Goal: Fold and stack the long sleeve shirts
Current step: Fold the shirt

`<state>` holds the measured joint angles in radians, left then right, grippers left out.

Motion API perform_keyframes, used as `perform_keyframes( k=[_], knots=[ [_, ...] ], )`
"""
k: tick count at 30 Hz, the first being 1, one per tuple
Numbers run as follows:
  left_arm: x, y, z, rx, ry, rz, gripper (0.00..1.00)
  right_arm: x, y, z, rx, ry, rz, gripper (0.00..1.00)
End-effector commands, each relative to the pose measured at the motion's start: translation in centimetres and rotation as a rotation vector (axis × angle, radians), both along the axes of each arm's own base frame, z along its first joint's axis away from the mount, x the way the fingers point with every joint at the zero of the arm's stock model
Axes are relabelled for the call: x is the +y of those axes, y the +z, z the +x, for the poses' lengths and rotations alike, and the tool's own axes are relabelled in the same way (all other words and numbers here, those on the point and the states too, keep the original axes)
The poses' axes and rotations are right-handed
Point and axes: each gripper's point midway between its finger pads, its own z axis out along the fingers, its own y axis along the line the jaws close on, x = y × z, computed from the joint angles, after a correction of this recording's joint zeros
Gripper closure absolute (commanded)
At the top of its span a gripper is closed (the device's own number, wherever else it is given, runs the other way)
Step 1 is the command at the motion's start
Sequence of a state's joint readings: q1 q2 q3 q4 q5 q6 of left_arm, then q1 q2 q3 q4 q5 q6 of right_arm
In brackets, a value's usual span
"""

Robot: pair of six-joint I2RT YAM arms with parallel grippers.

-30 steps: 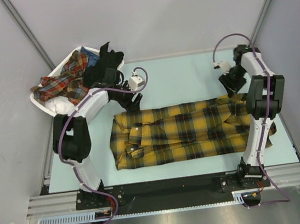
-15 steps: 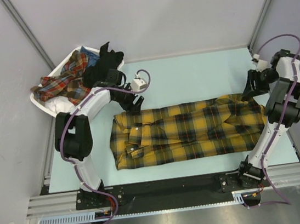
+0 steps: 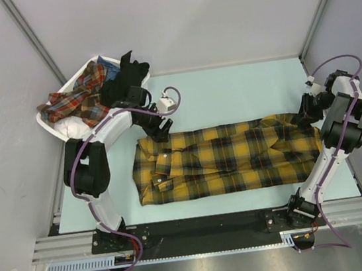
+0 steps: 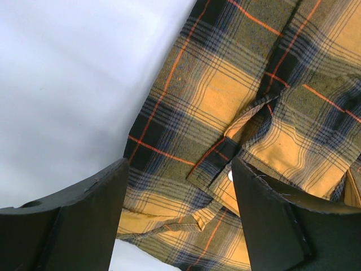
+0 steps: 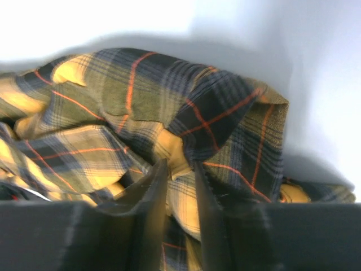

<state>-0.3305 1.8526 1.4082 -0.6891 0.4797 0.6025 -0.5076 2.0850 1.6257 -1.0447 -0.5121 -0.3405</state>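
A mustard-yellow and black plaid long sleeve shirt (image 3: 227,156) lies spread across the table, collar end to the right. My left gripper (image 3: 160,133) is open, low over the shirt's far-left corner. In the left wrist view the gripper (image 4: 179,169) has its jaws wide apart with the plaid cloth (image 4: 225,96) below and bare table to the left. My right gripper (image 3: 306,111) is at the shirt's far-right end. In the right wrist view the gripper (image 5: 179,169) is pinched on a fold of the bunched plaid (image 5: 220,113).
A white basket (image 3: 78,74) stands at the back left, holding a red plaid shirt (image 3: 76,99) and black cloth (image 3: 126,72). Grey walls close in both sides. Pale table (image 3: 229,92) shows behind the shirt.
My right arm has swung out to the right and its gripper has moved across to the shirt's far-right end. My left gripper has edged slightly toward the shirt's corner.
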Motion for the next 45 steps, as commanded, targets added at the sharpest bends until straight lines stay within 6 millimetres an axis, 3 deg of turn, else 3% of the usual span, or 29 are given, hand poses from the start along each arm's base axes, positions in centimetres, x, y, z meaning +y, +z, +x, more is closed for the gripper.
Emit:
perform_keyframes(
  k=[1,2,8,15,19,22,25,29,34,38,41,45],
  knots=[
    [0.4,1.9,0.3,-0.06,0.013,-0.013,0.22,-0.5,-0.4,-1.0,0.033,-0.019,0.012,0.94],
    [0.7,1.9,0.4,-0.059,0.021,-0.012,0.22,-0.8,-0.3,-1.2,0.034,-0.023,0.009,1.0],
    [1.4,1.7,0.8,-0.066,0.038,0.008,0.23,-2.2,1.1,-3.3,0.051,-0.02,-0.039,1.0],
    [2.0,0.4,1.8,-0.068,0.04,0.057,0.24,-1.6,-0.9,-5.1,0.14,0.025,-0.056,1.0],
    [2.4,-0.6,2.4,-0.077,0.025,0.091,0.26,-3.0,-1.7,-6.1,0.177,0.042,-0.134,1.0],
    [2.5,-1.1,3.2,-0.091,0.02,0.11,0.26,-4.3,-1.6,-5.5,0.16,0.035,-0.17,1.0],
    [2.6,-1.5,4.3,-0.102,0.017,0.127,0.26,-4.5,-0.3,-3.5,0.098,0.068,-0.199,1.0],
    [3.2,-1.3,6.1,-0.141,-0.003,0.148,0.27,-3.0,2.5,-1.4,0.016,0.17,-0.188,0.74],
    [3.4,-0.9,6.8,-0.159,-0.071,0.172,0.28,-2.3,5.6,1.1,-0.109,0.307,-0.246,0.6],
    [3.3,-1.4,6.5,-0.135,-0.11,0.178,0.25,-1.8,5.1,2.5,-0.134,0.434,-0.336,0.43],
    [3.7,-2.0,6.2,-0.118,-0.134,0.197,0.24,-1.0,3.8,2.5,-0.12,0.559,-0.361,0.4],
    [4.3,-3.2,6.0,-0.09,-0.154,0.213,0.25,-1.8,1.6,2.9,-0.082,0.653,-0.431,0.38]
  ],
)
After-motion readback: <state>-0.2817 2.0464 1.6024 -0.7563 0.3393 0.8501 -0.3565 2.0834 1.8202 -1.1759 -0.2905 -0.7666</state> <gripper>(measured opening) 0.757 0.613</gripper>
